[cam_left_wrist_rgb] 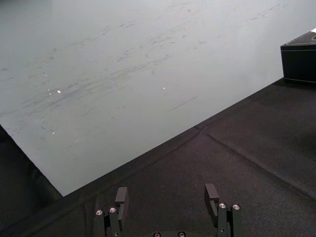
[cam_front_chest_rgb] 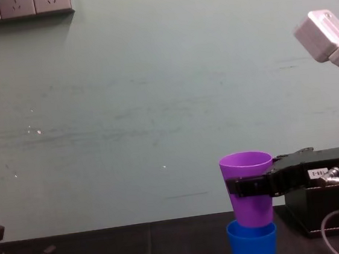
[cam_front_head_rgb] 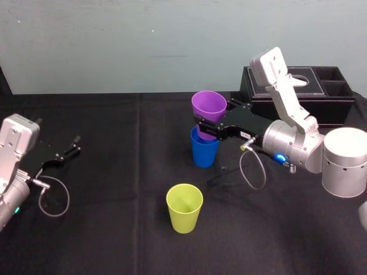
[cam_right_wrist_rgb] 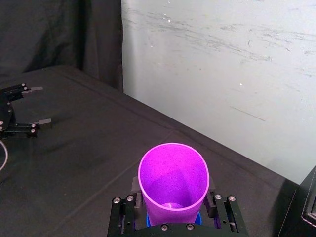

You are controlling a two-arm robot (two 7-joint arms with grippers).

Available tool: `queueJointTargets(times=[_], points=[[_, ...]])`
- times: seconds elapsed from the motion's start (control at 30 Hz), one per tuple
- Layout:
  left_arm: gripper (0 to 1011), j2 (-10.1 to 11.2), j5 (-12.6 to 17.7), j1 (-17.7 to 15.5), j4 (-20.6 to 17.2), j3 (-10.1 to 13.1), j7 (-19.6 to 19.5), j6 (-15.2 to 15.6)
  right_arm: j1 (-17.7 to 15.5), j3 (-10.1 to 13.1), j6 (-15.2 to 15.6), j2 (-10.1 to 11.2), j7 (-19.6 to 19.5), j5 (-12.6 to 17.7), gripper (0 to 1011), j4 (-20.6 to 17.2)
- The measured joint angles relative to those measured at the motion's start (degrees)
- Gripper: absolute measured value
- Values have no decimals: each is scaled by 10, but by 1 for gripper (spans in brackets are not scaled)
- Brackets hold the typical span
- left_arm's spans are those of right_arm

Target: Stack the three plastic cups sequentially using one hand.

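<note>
The right gripper (cam_front_head_rgb: 207, 127) reaches in from the robot's right with its fingers clamped on opposite sides of the purple cup (cam_front_head_rgb: 209, 105), gripping it around the middle of its wall so that the open mouth faces up and the narrow base points down. That base sits right at the mouth of the blue cup (cam_front_head_rgb: 204, 152), seemingly just inside the rim in the chest view, while most of the purple cup rises above it, so the nesting looks begun but not seated. The side grip leaves the base free to enter the blue cup, and it keeps the two cups lined up, though the purple one leans slightly. The blue cup stands upright on the black tablecloth (cam_front_head_rgb: 114, 172), near the black tissue box (cam_front_head_rgb: 321, 97). The yellow-green cup (cam_front_head_rgb: 184, 209) stands upright closer to the robot, apart from the pair, probably the one to add last. The left gripper (cam_front_head_rgb: 73, 145) rests at the robot's left with its fingers apart, holding nothing.
</note>
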Motion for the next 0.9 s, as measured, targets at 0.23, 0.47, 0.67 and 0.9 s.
queueJointTargets(times=[0.23, 0.47, 0.67, 0.9], points=[[1010, 0, 0, 0, 0, 0, 0, 0, 8, 0, -4, -7, 4, 0, 723, 17], [1010, 0, 0, 0, 0, 0, 0, 0, 11, -1, -7, -11, 4, -1, 723, 27], [1010, 0, 0, 0, 0, 0, 0, 0, 12, -1, -10, -13, 6, -2, 724, 34], [1010, 0, 0, 0, 0, 0, 0, 0, 11, -1, -12, -14, 8, -2, 723, 38]])
